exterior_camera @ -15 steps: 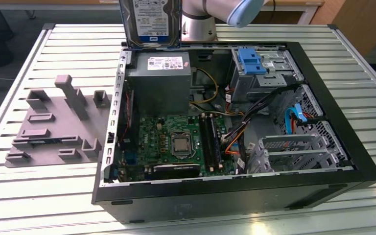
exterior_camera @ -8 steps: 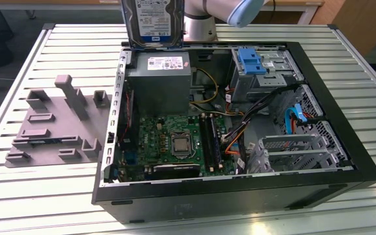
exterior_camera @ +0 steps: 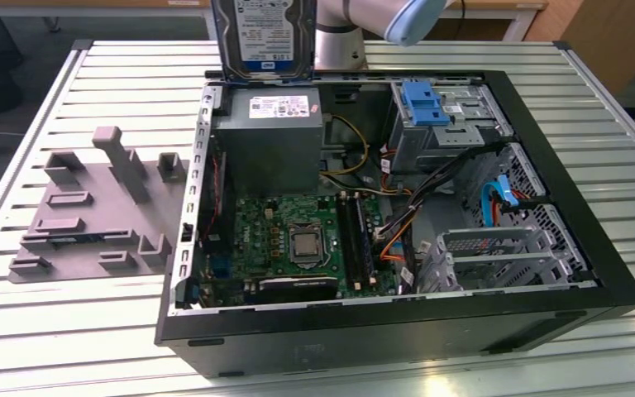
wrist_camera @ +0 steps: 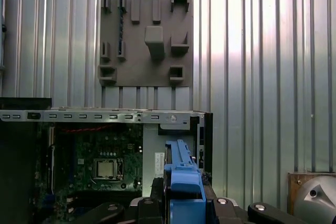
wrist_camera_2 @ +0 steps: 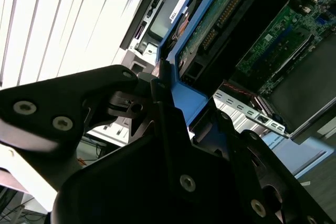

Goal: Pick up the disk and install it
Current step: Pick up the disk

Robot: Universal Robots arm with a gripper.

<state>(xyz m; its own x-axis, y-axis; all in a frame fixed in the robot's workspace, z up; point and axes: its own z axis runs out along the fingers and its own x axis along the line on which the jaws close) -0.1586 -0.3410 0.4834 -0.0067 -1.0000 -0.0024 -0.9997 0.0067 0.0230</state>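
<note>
I am holding the disk (exterior_camera: 264, 37) upright above the open case's (exterior_camera: 582, 273) rim, my gripper (wrist_camera_2: 173, 103) closing on its blue rail frame (wrist_camera: 182, 174). I judge this the carrying step. Seating it is calling for rails squared to a bay (exterior_camera: 450, 124). The frame's edge is cutting off the disk's top, and the grip contact is hiding from me.

Silver disk (exterior_camera: 264, 33) with white-and-blue label, upright above the computer case (exterior_camera: 406, 324)
</note>
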